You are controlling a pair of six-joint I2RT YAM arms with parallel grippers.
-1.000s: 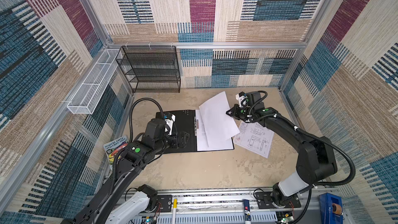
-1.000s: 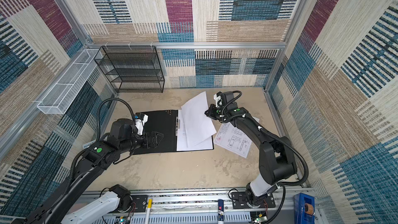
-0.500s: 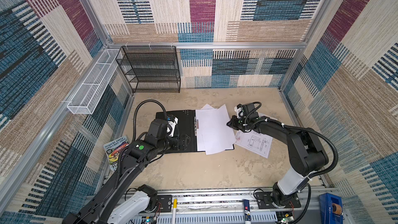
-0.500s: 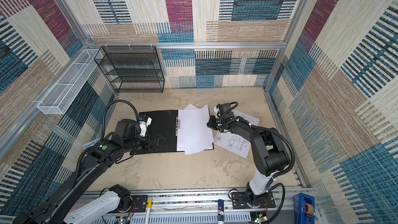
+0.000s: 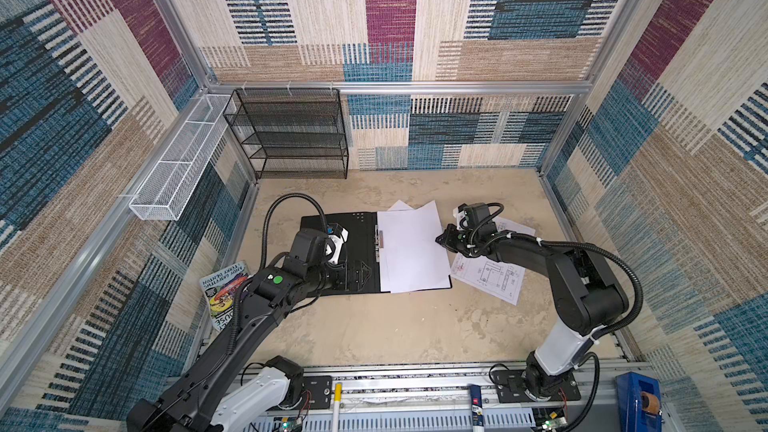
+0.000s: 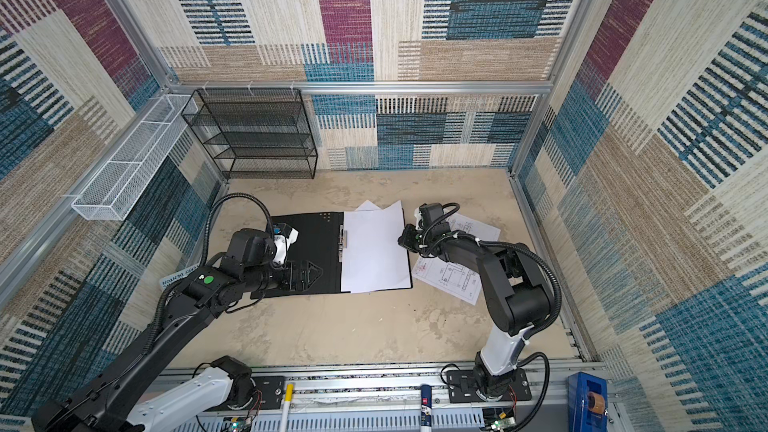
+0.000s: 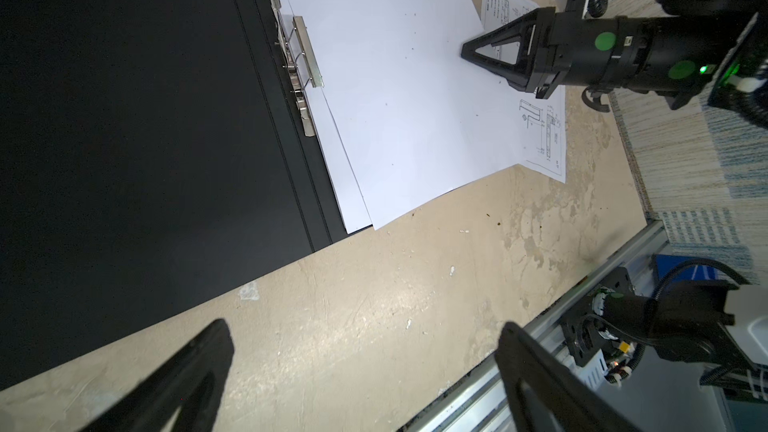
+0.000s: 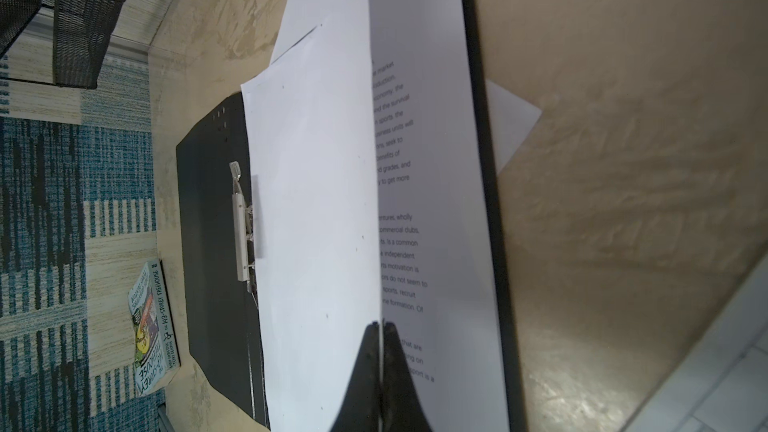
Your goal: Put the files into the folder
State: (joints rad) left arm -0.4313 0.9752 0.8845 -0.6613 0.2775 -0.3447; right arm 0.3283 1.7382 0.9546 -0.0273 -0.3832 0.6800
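One sheet (image 5: 411, 251), pinched by the closed right gripper (image 5: 439, 239), lies on the open folder (image 5: 361, 238); left gripper (image 5: 368, 274) gapes idle. Next: release, fetch the drawing (image 5: 490, 280) at folder's three o'clock.

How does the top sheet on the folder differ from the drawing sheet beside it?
The top sheet shows a blank side; the drawing sheet shows a line drawing. The top sheet lies over the open folder, the drawing sheet on the table beside it. The right gripper pinches the top sheet's edge; the drawing sheet is not held. Both are white paper.
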